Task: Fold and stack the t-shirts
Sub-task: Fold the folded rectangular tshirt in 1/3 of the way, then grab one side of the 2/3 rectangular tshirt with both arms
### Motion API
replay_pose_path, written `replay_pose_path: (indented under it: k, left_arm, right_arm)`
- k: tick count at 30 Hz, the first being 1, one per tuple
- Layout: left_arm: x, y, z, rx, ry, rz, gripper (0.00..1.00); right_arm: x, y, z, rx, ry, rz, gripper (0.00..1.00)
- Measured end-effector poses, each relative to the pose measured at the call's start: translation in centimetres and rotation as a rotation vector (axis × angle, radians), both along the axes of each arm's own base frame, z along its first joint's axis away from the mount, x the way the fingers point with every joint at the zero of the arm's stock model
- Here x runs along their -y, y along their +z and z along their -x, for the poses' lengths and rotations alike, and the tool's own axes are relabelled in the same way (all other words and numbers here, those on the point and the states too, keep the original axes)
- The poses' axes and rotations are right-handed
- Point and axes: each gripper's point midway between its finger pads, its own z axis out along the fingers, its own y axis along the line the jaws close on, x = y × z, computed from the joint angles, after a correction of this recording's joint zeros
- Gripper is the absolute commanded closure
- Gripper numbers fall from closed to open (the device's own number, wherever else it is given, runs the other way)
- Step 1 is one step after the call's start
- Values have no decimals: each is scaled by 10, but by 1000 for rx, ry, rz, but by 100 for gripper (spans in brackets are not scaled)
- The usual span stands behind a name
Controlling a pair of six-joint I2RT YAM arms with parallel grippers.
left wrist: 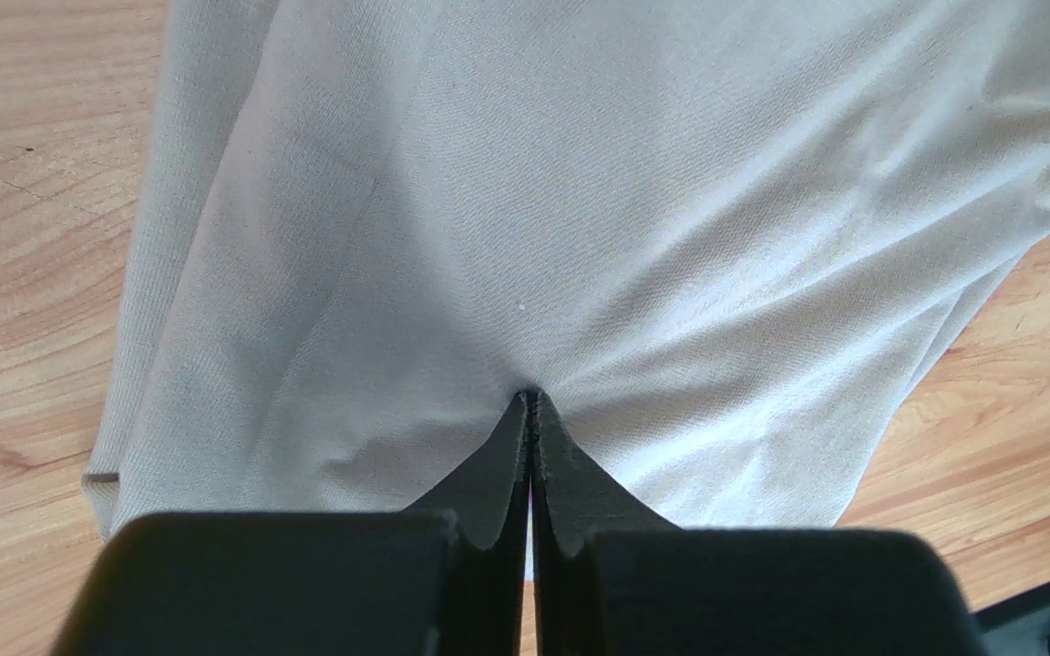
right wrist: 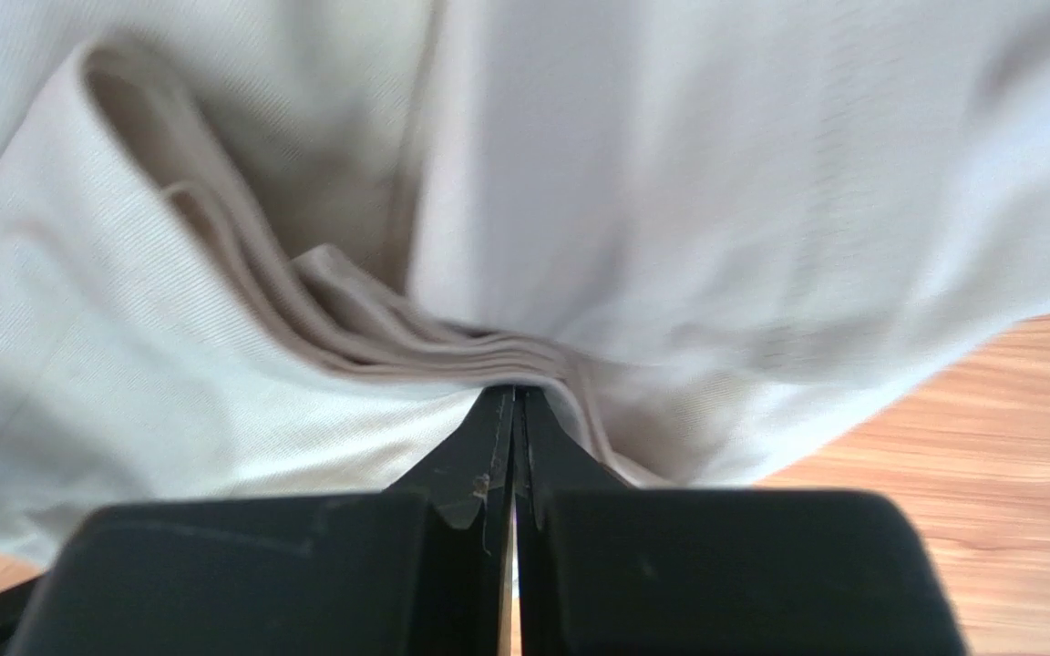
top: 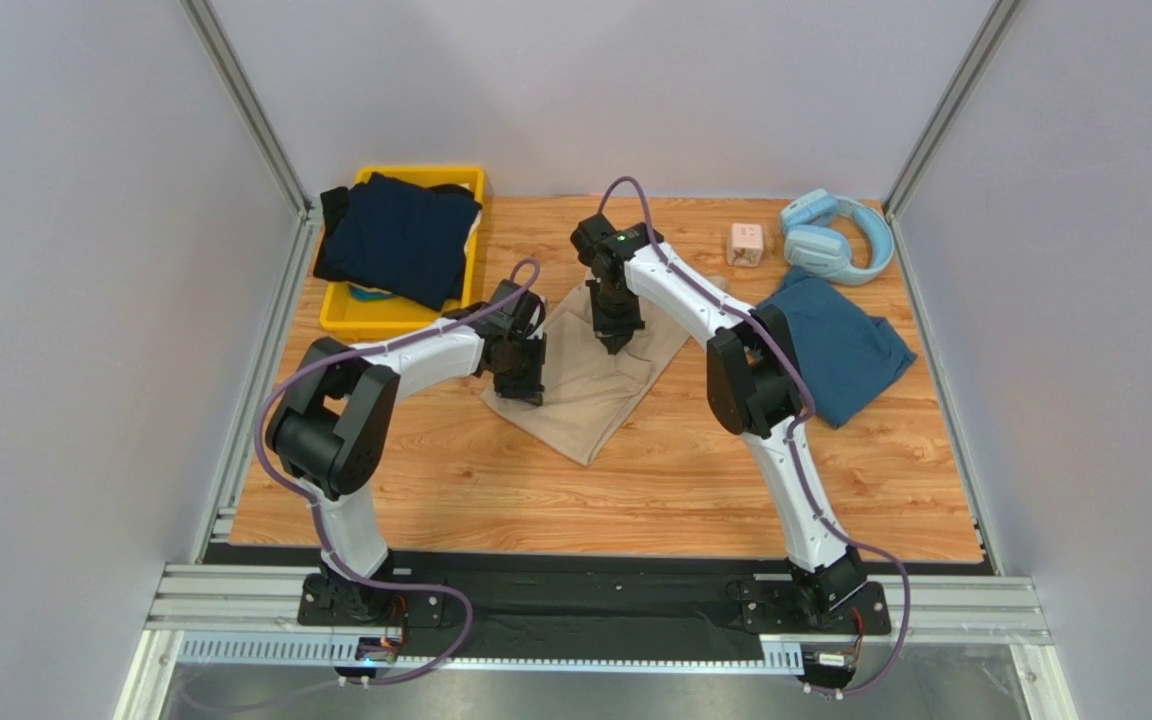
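Note:
The beige t-shirt (top: 597,393) lies partly folded in the middle of the table. My left gripper (top: 522,393) is shut on its left edge; in the left wrist view the cloth (left wrist: 558,205) puckers into the closed tips (left wrist: 531,397). Near the shirt's middle my right gripper (top: 620,342) is also shut, with bunched layers of the fabric (right wrist: 216,342) gathered at its tips (right wrist: 514,392). The teal-blue t-shirt (top: 838,345) lies folded at the right. The dark navy t-shirt (top: 394,240) rests on the yellow bin (top: 342,311).
Light-blue headphones (top: 838,237) and a small pale cube (top: 748,243) sit at the back right. The yellow bin stands at the back left. Grey walls close in the table on three sides. Bare wood (top: 612,495) shows along the front.

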Motion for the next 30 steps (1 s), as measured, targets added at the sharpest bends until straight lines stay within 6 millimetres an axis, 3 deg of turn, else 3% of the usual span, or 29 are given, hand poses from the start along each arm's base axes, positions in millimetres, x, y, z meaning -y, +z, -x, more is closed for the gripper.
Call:
replay_pose_path:
  k: [13,18,21,23,25,27,28,30]
  left_arm:
    - [-1,0,12,23,-31,27,100]
    - [-2,-1,24,16,-46,32,100]
    - [-3,-1,27,17,-46,33,100]
    - [-6,0,31,13,-43,26,92]
    - [-12,1,37,2,-37,1,87]
    - [-19,2,43,-12,-30,-30,75]
    - [-24,4,46,-18,-26,-47,65]
    - [-30,8,49,-19,-25,-76,60]
  right_arm:
    - [16,-3,-14,50,39,88,100]
    - [25,-14,-7,13,46,106,100]
    - [26,-9,-4,6,52,88,98]
    - [24,8,-5,30,56,56,91]
    - [23,37,-8,78,59,7,81]
    - [21,75,-11,147,60,-51,74]
    - [22,98,-11,190,60,-84,58]
    - [25,142,-5,264,55,-170,60]
